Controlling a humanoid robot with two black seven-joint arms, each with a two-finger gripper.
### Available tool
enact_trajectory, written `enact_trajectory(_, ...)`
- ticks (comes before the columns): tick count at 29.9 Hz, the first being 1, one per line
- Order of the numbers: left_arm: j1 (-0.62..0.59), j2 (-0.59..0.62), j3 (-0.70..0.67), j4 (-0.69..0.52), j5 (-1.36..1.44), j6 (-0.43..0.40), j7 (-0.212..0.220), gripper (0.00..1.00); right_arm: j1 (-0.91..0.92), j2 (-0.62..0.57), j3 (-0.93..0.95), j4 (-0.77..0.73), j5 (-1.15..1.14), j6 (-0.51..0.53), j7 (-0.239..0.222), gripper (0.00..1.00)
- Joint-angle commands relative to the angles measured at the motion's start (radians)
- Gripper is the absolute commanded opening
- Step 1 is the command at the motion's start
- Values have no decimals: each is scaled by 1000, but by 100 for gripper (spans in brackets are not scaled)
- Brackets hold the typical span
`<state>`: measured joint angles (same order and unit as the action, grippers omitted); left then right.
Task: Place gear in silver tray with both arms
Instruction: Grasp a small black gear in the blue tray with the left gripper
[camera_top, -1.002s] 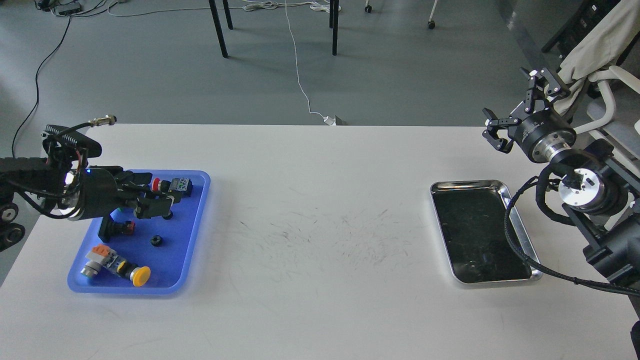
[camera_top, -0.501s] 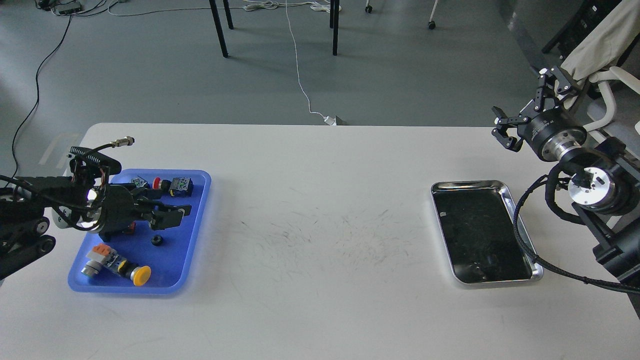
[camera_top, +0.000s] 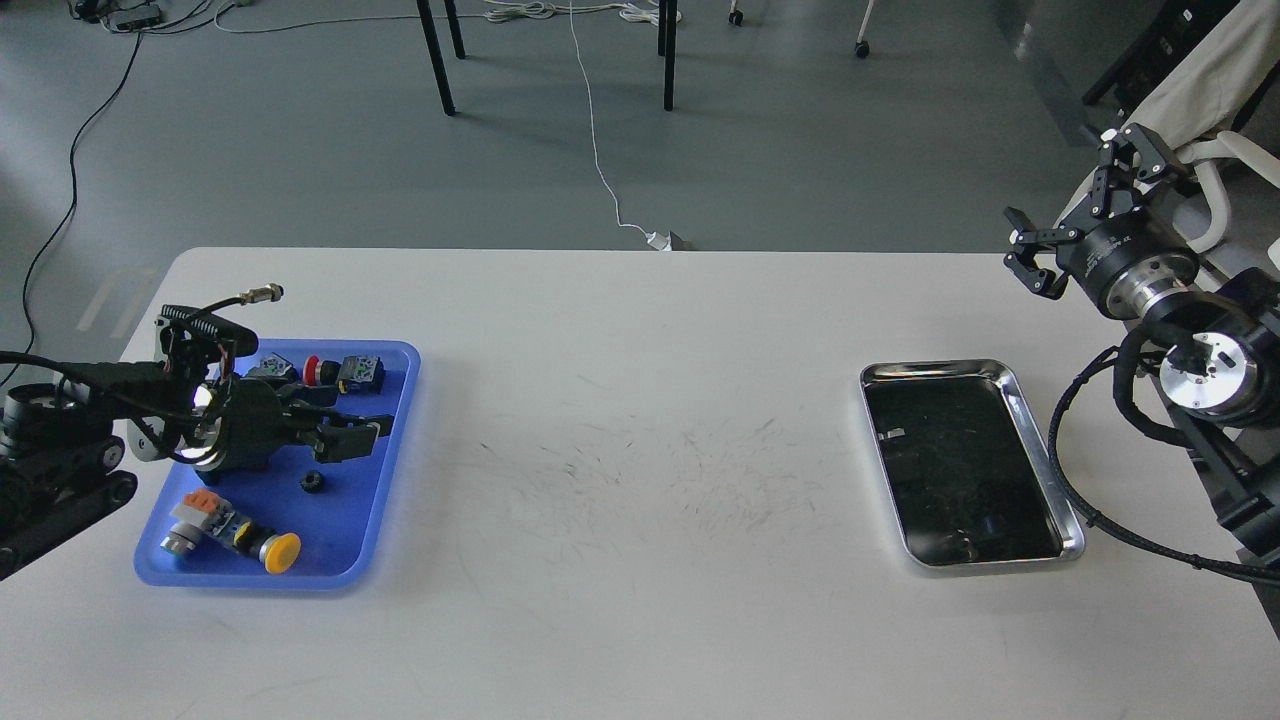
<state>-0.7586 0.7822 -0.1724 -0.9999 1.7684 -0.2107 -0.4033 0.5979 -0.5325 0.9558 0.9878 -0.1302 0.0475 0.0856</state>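
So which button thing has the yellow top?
The one lying at the front of the blue tray, the yellow-capped button. One of the others further back has a red top.

The left arm (camera_top: 70, 440) is extended from the 9 o'clock edge, lying low and nearly level, with a coiled cable arched over its wrist. The left gripper (camera_top: 350, 435) is pointed toward 3 o'clock, its two fingers held wide apart. The right arm (camera_top: 1200, 400) is raised from the 3 o'clock edge. The right gripper (camera_top: 1085, 205) is pointed toward 10 o'clock, its fingers (camera_top: 1030, 265) spread wide.
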Motion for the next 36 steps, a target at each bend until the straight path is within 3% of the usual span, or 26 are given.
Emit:
enact_trajectory(1,-2,9,27,0,14,19,-21,80,-9,-9,0,9,0,0,0,99)
enact_trajectory(11,-19,6,67,15,109,99,-74,80,-16,-7,-2,17,0,0,0,99)
enact_trajectory(19,-34,0,76,58,118,114,-84,80,-24,-7,-2,25,0,0,0,99)
enact_trajectory(24,-28,-54,77,156,112,120,-85,80,-26,-20,-2,54,0,-5,-1,99)
enact_trajectory(36,-22,-63,93,176,111,149,-85,80,-40,-60,-2,88,0,-12,-1,99)
